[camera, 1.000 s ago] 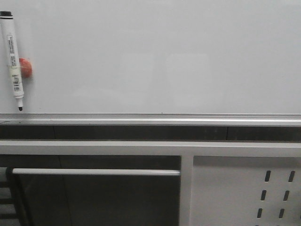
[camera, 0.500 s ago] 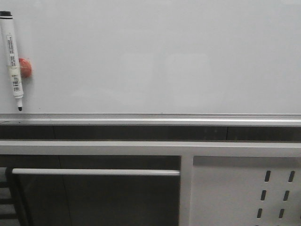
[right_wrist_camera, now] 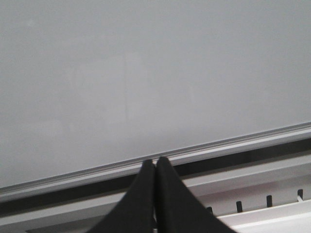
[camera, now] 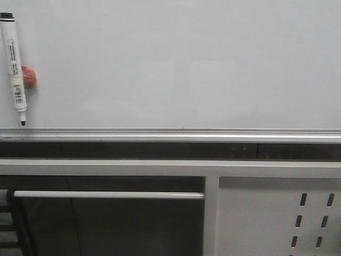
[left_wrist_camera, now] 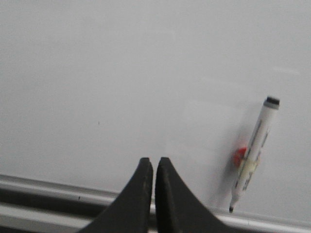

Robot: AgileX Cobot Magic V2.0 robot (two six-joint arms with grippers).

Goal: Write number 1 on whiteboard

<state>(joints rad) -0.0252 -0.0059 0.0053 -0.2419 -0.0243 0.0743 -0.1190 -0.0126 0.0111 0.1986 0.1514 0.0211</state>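
1. The whiteboard (camera: 181,64) fills the whole upper half of the front view, glossy and white, and there is no stroke on it: the number 1 is not written anywhere that the cameras can see.
2. Along the board's lower edge runs the silver rail (camera: 170,133), straight across from side to side, with a dark gap under it.
3. Over at the far left of the board hangs a marker (camera: 14,69), white barrel, black cap end up, black tip pointing down just above the rail (it leans a touch, top to the left).
4. Just beside the marker, on its right, sits a small red magnet (camera: 29,77), touching the barrel and stuck to the board.
5. Left gripper (left_wrist_camera: 154,167) shows in the left wrist view: two black fingers pressed together with only a hairline slit between them, holding nothing, their tips in front of the board just above the rail.
6. From that same wrist camera the marker (left_wrist_camera: 252,155) and the red magnet (left_wrist_camera: 239,156) stand off to one side, well apart from the fingers.
7. Right gripper (right_wrist_camera: 155,166) in the right wrist view: the same story, fingers closed tip to tip, empty, pointing at the rail (right_wrist_camera: 160,160) with bare board (right_wrist_camera: 146,73) beyond.
8. Below the board, at lower right in the front view, is a white perforated panel (camera: 277,218) with dark slots, and to its left a horizontal white bar (camera: 106,195) across a dark opening.
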